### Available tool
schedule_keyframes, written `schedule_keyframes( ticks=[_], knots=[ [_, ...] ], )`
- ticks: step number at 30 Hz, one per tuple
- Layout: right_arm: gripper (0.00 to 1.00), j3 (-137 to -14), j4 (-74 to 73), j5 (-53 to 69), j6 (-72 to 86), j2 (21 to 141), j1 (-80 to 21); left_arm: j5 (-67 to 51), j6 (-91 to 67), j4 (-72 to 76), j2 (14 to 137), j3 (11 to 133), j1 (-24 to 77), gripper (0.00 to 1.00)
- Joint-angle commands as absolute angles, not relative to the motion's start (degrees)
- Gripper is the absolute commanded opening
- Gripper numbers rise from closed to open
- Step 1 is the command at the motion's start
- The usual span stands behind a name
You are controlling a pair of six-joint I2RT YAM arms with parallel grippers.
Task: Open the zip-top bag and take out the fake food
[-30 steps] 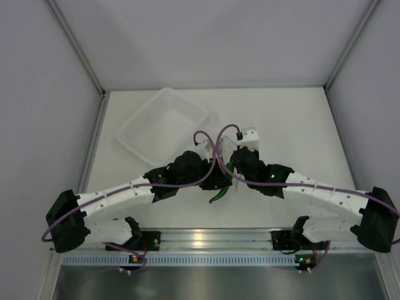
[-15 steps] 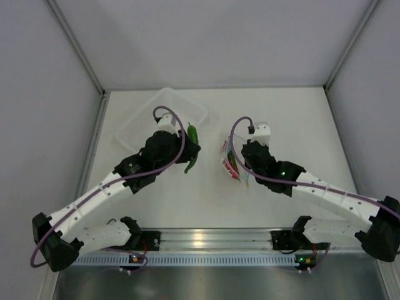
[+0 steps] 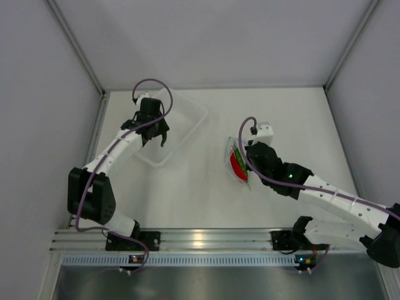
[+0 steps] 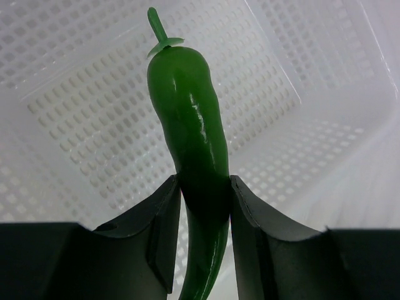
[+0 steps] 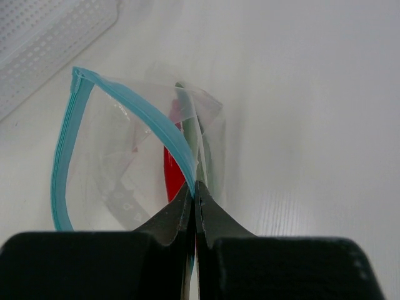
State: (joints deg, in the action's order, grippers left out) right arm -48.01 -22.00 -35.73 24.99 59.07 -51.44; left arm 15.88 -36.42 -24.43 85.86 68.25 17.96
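The left gripper [image 4: 204, 187] is over the clear tub [image 3: 190, 119]. Its 2 fingers are closed on the lower part of 1 green chili [image 4: 187, 112], whose stem end points toward the perforated floor of the tub. To the right of the tub, well apart from it, the right gripper [image 5: 194, 195] pinches tightly the edge of the zip-top bag [image 5: 119, 162]. The light blue zip strip [image 5: 61, 169] of the bag stands open. 1 red chili [image 5: 172, 175] is inside the bag.
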Motion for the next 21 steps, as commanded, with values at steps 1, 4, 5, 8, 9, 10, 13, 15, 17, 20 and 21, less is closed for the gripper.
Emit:
schedule_keyframes(
  ticks=[1, 4, 5, 8, 9, 10, 13, 15, 17, 20, 21],
  knots=[
    [0.00, -48.3, -22.1, -32.7, 24.0, 57.0, -50.8, 6.3, -32.7, -24.3, 91.4, 74.5, 13.5, 0.00],
    [0.00, -48.1, -21.7, -31.6, 23.1, 56.7, -50.7, 1.5, -30.5, -25.7, 97.7, 78.3, 9.7, 0.06],
    [0.00, -48.1, -21.8, -31.2, 22.5, 56.9, -50.7, 1.2, -30.2, -26.2, 99.0, 78.9, 8.7, 0.10],
    [0.00, -48.7, -22.3, -29.6, 22.2, 57.2, -50.6, 0.8, -29.8, -27.2, 102.9, 80.2, 8.2, 0.42],
    [0.00, -48.8, -22.4, -29.4, 22.1, 57.2, -50.5, 1.1, -29.8, -27.1, 102.9, 80.1, 8.2, 0.48],
    [0.00, -48.9, -22.4, -29.0, 22.1, 57.2, -50.5, 1.7, -29.9, -27.1, 102.9, 79.9, 8.2, 0.55],
    [0.00, -49.2, -22.4, -28.7, 22.1, 57.4, -50.5, 1.2, -29.2, -27.2, 102.1, 79.5, 8.2, 0.75],
    [0.00, -49.6, -22.5, -27.7, 22.1, 57.7, -50.4, 1.0, -29.0, -27.2, 100.8, 78.8, 8.2, 0.95],
    [0.00, -50.1, -22.6, -26.9, 22.7, 58.0, -50.3, 0.3, -29.0, -27.1, 98.2, 78.1, 8.2, 0.97],
    [0.00, -50.2, -21.8, -25.7, 24.2, 57.5, -50.2, -4.7, -30.3, -27.1, 92.7, 76.4, 8.2, 0.98],
    [0.00, -50.1, -21.5, -25.5, 24.5, 57.1, -50.2, -5.9, -30.8, -26.9, 91.0, 75.5, 8.3, 0.98]
  ],
)
